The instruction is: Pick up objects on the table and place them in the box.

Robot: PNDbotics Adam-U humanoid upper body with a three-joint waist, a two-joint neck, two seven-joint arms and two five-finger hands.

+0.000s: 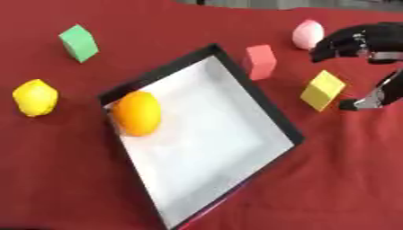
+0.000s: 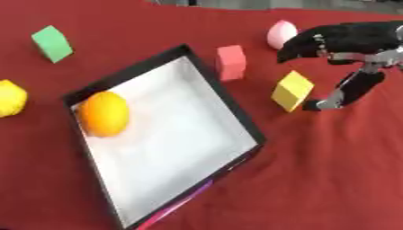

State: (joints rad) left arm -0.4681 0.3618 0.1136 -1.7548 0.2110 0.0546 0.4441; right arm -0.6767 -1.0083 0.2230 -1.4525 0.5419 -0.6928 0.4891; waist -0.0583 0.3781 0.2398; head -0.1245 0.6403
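An orange (image 1: 137, 113) is already held in the box (image 1: 271, 114), at its left wall. Just right of the box stands the yellow cube (image 2: 292, 90) — likely light, stiff foam, best pinched across two opposite flat faces. The right hand (image 2: 346, 42) hovers around it, thumb and fingers spread apart, holding nothing — the thumb tip looks close beside the cube's right edge.
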